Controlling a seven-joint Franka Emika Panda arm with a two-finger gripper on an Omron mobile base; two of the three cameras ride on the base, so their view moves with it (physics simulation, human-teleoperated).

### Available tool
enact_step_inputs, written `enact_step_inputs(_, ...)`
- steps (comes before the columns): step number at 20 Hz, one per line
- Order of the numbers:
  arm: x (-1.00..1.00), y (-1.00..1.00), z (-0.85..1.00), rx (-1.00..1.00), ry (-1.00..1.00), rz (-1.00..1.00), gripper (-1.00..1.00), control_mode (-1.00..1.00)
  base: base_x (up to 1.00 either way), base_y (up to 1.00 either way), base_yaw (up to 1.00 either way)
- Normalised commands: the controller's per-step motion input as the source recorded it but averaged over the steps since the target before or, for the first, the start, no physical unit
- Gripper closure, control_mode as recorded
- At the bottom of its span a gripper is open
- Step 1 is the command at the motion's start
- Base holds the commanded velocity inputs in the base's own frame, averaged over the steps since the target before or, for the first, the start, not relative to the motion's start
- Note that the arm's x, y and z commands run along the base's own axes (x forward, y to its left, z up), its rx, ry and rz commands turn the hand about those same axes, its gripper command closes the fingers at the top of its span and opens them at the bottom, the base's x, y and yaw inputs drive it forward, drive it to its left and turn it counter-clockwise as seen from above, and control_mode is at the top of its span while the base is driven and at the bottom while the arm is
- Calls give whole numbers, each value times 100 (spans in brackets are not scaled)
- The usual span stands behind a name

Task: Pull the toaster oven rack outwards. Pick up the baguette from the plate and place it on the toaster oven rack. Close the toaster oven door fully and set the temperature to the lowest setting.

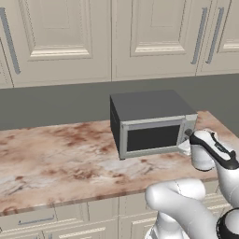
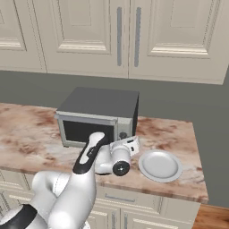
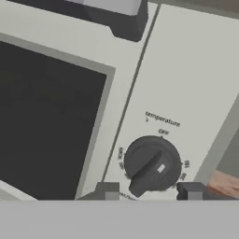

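Toaster oven door (image 1: 154, 137) shut, plate (image 2: 160, 165) bare — only the temperature knob (image 3: 151, 164) remains, straddled by the part-open, empty gripper (image 3: 150, 190).

toaster oven door (image 3: 46, 116) cropped, dial markings blurred

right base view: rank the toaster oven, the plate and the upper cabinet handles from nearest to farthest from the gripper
1. toaster oven: the gripper is right at its front right corner, by the knobs.
2. plate: on the counter, just right of the gripper.
3. cabinet handles: high on the wall, behind the oven.
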Motion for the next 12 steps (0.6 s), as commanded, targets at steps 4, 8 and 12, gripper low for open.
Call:
enact_step_inputs(4,0,4,71,-29,-14,0,100,-100,0,0,0)
enact_step_inputs(8,0,17,70,-24,-13,0,100,-100,0,0,0)
enact_step_inputs(12,0,10,71,-25,-13,0,100,-100,0,0,0)
